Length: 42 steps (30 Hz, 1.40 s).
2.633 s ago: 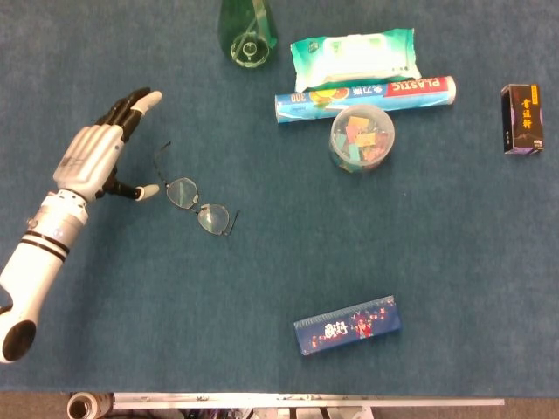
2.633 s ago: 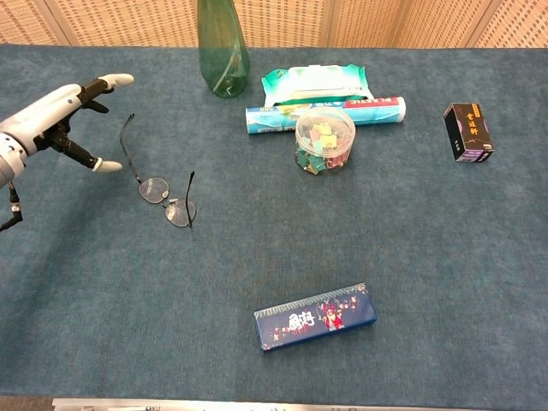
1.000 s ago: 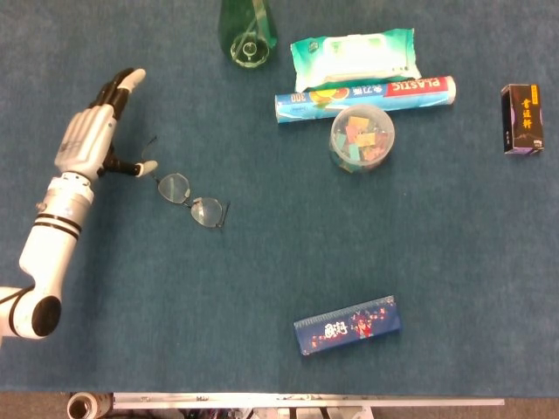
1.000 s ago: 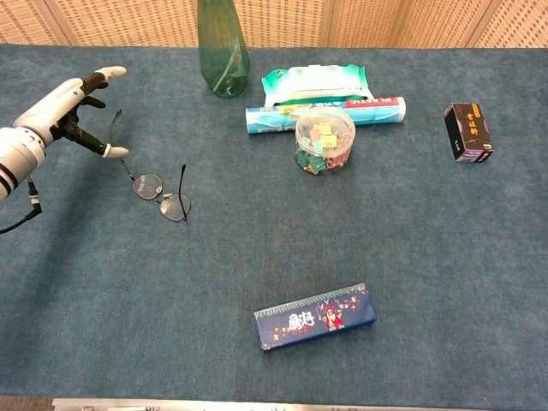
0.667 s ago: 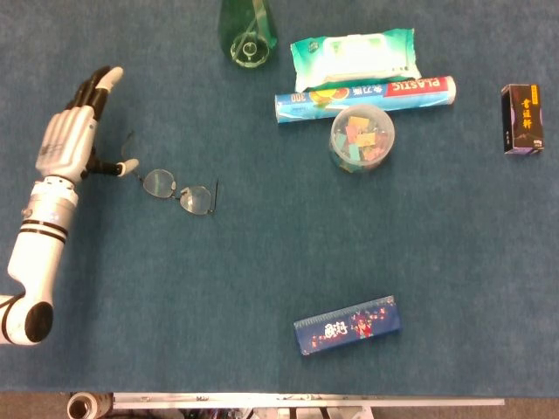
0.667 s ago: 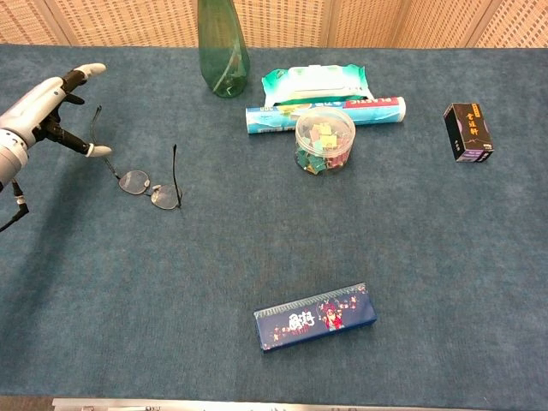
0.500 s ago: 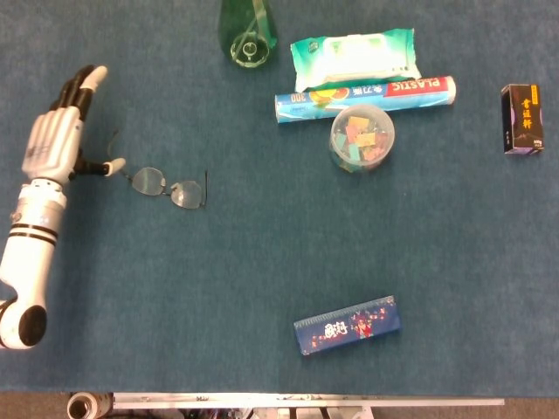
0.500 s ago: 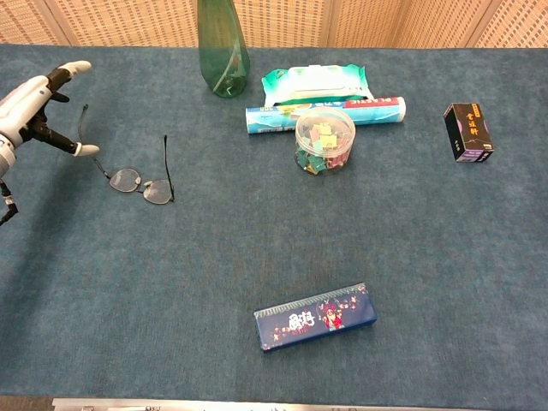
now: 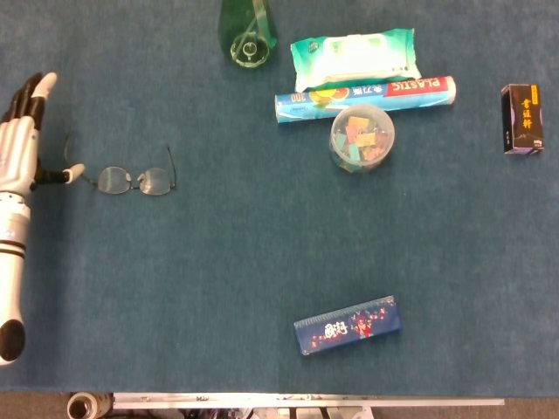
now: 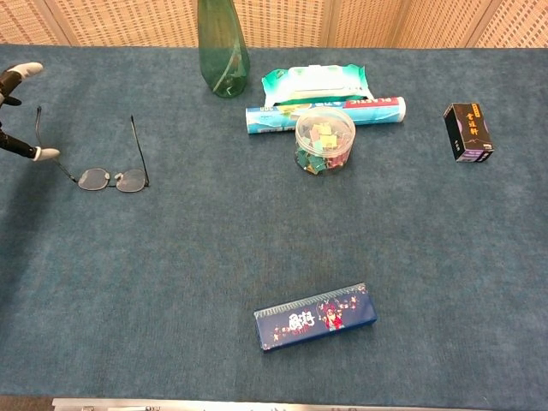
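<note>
Glasses (image 9: 133, 180) dragged left, left robot hand (image 9: 21, 144) retreating

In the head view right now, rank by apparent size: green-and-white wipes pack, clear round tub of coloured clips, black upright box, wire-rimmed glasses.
1. Green-and-white wipes pack, clearly largest.
2. Wire-rimmed glasses and clear round tub of coloured clips: too close to rank; the glasses span wider but are thin wire.
3. Black upright box, smallest.

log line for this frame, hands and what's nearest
left hand: open, thumb tip at glasses | right hand: not in view | glasses: flat on table
</note>
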{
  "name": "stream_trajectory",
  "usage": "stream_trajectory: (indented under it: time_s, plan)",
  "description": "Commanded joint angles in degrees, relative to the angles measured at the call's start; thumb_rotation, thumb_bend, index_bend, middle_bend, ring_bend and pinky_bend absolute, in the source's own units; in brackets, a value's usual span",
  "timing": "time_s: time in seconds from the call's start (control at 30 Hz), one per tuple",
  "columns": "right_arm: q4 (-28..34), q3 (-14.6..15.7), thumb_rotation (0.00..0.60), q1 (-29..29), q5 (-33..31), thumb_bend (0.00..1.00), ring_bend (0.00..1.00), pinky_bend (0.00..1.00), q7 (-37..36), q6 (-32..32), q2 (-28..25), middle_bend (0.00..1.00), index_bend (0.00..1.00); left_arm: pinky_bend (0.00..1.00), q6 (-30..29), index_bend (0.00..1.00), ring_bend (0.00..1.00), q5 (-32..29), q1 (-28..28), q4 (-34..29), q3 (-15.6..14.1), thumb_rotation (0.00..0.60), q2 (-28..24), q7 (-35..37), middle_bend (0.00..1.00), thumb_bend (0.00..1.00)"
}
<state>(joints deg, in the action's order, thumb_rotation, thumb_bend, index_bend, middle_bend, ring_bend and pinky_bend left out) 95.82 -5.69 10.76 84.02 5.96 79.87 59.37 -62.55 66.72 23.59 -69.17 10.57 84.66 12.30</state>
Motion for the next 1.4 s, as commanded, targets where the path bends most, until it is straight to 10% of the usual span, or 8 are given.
stream_trajectory:
  time_s: [0.03,1.17,1.4]
  plan:
    - [0.0,0.0,0.6,0.0,0.0,0.16,0.24,0.43,0.0,0.0,0.0,0.24,0.25,0.15,-1.0,0.0,0.0,0.1,-1.0,-0.7,-0.2,0.6,-0.6,-0.1,0.0,0.01]
    - [1.4,-1.0,0.6,1.3,1.1,0.16,0.24,0.43,0.7,0.2,-1.4,0.24,0.25,0.15,-6.5,0.0,0.0,6.8,-4.5,1.4,-3.1,0.6,-4.7,-7.8,0.0,0.01]
    - [1.9,-1.1,0.6,1.3,1.2,0.16,0.24,0.43,0.9,0.4,-1.8,0.24,0.25,0.14,-6.1,0.0,0.0,6.9,-3.3,4.1,-2.1,0.6,-3.1,-8.7,0.0,0.14]
